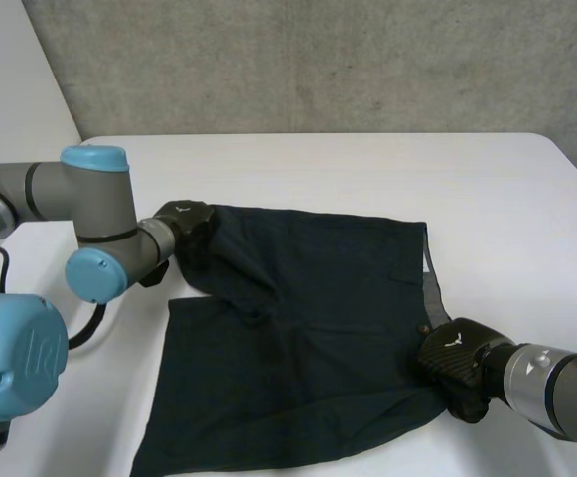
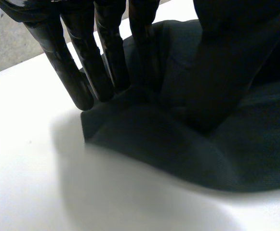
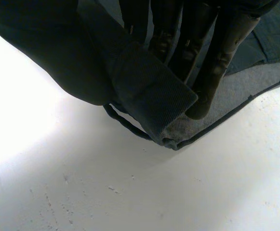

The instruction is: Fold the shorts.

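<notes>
Navy shorts (image 1: 303,343) lie spread on the white table (image 1: 367,164), long axis left to right. At the far left corner, my left hand (image 1: 185,225) pinches cloth between fingers and thumb. My right hand (image 1: 453,364) likewise pinches the near waistband corner.

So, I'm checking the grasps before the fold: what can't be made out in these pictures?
Head view: the shorts' near left corner, cut off by the lower edge.
Head view: the fingertips of the left hand and right hand, hidden by the hands' own backs.
Left wrist view: the cloth behind the thumb, which covers it.
</notes>
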